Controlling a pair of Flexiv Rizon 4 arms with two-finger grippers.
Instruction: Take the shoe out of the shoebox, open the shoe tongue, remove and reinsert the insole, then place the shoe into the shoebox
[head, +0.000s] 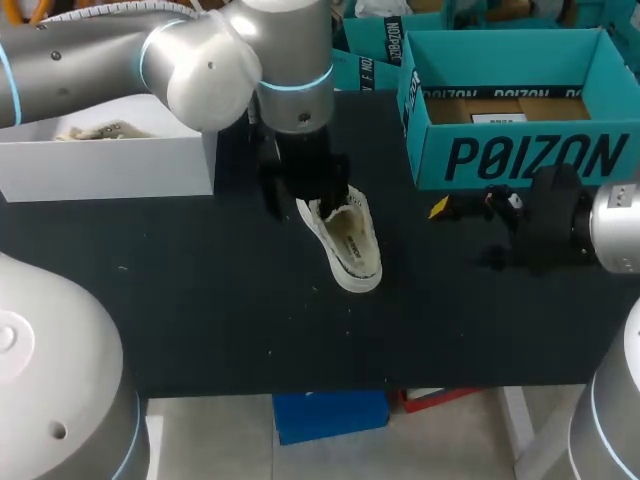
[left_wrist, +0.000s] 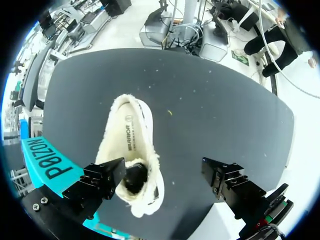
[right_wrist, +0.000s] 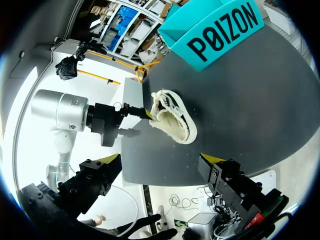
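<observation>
Shoe (head: 347, 240): cream, low-cut, fleecy collar, pale rubber sole; it lay outside the box near the middle of the black table (head: 200, 300), heel toward the near edge; bare matte surface lay open around it.
Shoebox (head: 520, 120): teal card, open-topped, brown card inside; it stood at the table's far right, well apart from the shoe; its right end was cut off in the head view.
White box (head: 100, 160): sat at the far left edge; contents were hard to make out.
Left gripper (left_wrist: 164, 174): hung over the toe end, fingers wide; one finger was at the collar, the other well clear; yellow tips were hidden in its own wrist view.
Right gripper (right_wrist: 162, 170): was spread wide, holding nothing, in front of the shoebox.
</observation>
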